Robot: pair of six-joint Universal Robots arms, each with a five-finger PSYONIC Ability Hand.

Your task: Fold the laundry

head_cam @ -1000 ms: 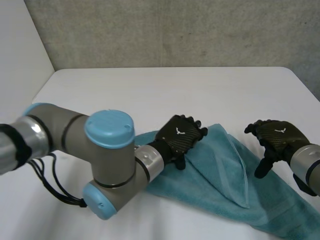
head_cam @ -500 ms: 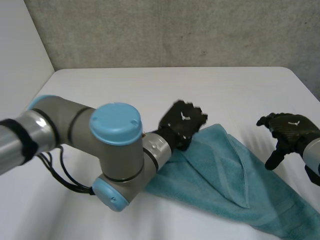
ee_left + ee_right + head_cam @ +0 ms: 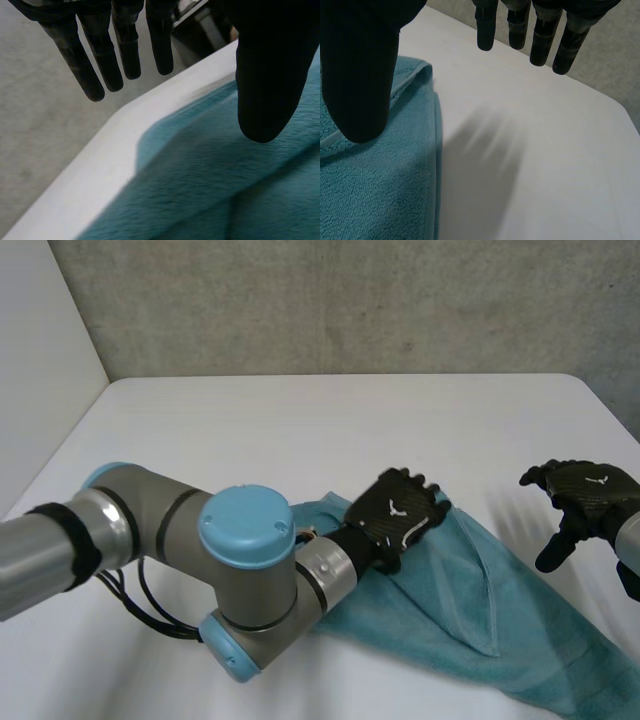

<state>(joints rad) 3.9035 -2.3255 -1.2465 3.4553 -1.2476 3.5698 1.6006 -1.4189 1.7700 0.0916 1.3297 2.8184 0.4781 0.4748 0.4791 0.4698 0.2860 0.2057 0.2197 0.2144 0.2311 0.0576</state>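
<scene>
Desk (image 3: 300,430) is white and spans the head view, with a grey wall (image 3: 350,300) across the top of the frame. Teal towel (image 3: 450,610) lies flat on the desk at lower right, running diagonally from frame centre down to the lower right corner, with a folded layer and a seam line down its middle. Left arm (image 3: 245,560) comes in from the left edge at lower left, grey with a light-blue cap, and reaches right toward the centre.

Left robot hand (image 3: 400,520) sits at frame centre over the towel's upper left end, back of the hand up. In its wrist view the fingers (image 3: 102,55) are straight and spread and the thumb (image 3: 270,75) stands apart from them; it is released and grasps nothing. Towel is under the palm and the desk edge is past the fingertips. Cannot tell if the hand touches the towel.

Right robot hand (image 3: 585,500) is at the right edge of the frame, over bare desk just beside the towel's long edge. It is released too: fingers (image 3: 540,35) straight over bare desk, thumb (image 3: 360,65) over the towel's hem, nothing held.
</scene>
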